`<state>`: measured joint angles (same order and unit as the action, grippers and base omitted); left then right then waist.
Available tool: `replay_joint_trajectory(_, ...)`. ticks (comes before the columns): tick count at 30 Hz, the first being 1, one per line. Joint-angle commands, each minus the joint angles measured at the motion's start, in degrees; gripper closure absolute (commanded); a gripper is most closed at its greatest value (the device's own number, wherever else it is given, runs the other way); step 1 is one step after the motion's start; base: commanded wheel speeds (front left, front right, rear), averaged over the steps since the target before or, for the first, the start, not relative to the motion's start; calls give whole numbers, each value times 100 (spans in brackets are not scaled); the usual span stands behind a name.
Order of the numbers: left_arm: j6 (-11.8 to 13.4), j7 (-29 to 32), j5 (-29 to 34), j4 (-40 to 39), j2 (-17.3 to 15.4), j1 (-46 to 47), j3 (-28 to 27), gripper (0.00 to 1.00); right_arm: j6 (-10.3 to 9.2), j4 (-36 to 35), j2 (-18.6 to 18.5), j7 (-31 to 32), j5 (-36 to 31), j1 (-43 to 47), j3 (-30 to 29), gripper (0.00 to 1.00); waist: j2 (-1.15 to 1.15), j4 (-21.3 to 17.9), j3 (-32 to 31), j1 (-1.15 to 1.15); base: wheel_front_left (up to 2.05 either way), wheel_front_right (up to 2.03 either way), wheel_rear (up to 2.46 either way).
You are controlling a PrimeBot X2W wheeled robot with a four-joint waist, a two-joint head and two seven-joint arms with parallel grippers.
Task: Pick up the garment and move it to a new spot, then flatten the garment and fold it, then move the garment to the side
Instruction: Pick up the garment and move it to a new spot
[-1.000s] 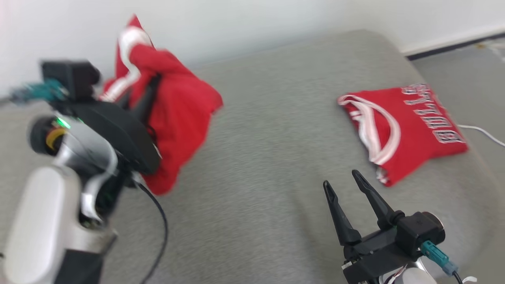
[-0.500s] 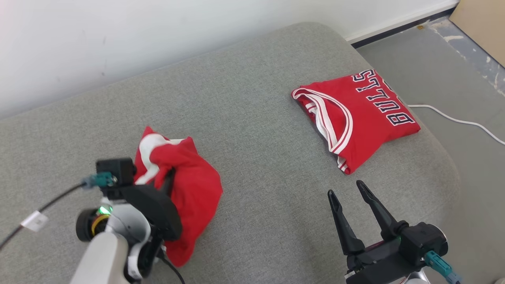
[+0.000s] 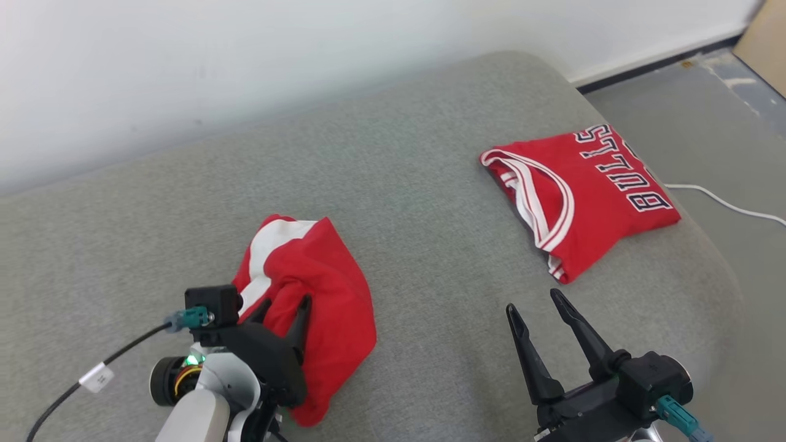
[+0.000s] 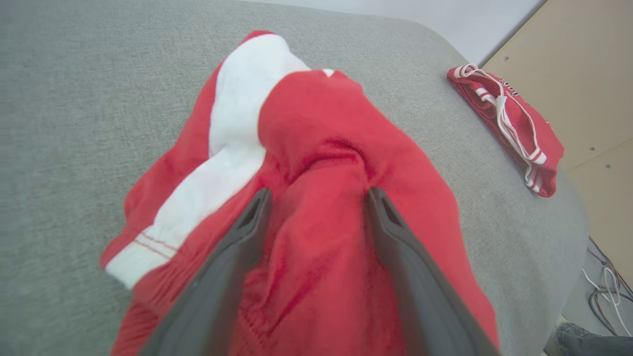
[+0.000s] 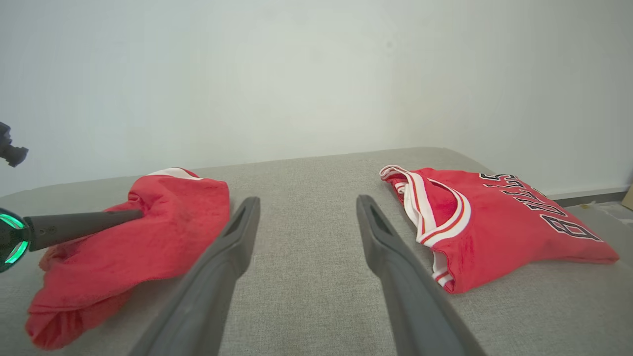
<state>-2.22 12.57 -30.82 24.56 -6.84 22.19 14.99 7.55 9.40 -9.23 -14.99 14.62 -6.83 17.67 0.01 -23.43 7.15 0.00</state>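
Observation:
A crumpled red garment (image 3: 334,288) with a white band lies in a heap on the grey cushion (image 3: 417,202), at the front left. My left gripper (image 3: 285,302) stands open just over it, one finger on each side of a raised fold of the cloth (image 4: 321,123). The fingers (image 4: 237,247) are spread apart and pinch nothing. At the lower right my right gripper (image 3: 532,301) is open above bare cushion with nothing in it. From the right wrist the heap (image 5: 148,232) shows at the left, with a left finger (image 5: 84,222) lying on it.
A folded red jersey (image 3: 589,196) with dark lettering lies at the cushion's right end, near the rounded edge. Beyond that edge are grey floor, a white cable (image 3: 724,205) and a tan board (image 3: 764,43). A white wall runs behind.
The left arm has come down with the garment, which hung in the air and now rests on the cushion. Its fingers have opened and let the cloth go. The head camera has shifted.

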Motion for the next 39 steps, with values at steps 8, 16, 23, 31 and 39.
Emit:
replay_joint_trajectory(8,-83,-663,110,-140,-69,-315,-1,0,-16,-3,-69,15,43,141,-43,0,-1,478,-308,0,0,0,0)
replay_joint_trajectory(16,78,-1622,29,-730,-190,-1034,-391,0,-16,-44,-67,56,44,337,-183,0,-1,919,-545,0,0,0,0)
replay_joint_trajectory(23,291,-2153,137,-1117,-275,-1681,-563,0,-16,-90,24,65,18,547,-458,0,-1,1290,-669,0,0,0,0)
replay_joint_trajectory(31,534,-2688,429,-1707,-317,-2376,-767,0,-16,-93,145,67,-48,770,-846,0,-1,1747,-794,0,0,0,0)
replay_joint_trajectory(39,359,-2772,806,-2140,-260,-3059,-1082,0,-16,100,177,43,-59,836,-1035,0,-1,2012,-934,0,0,0,0)
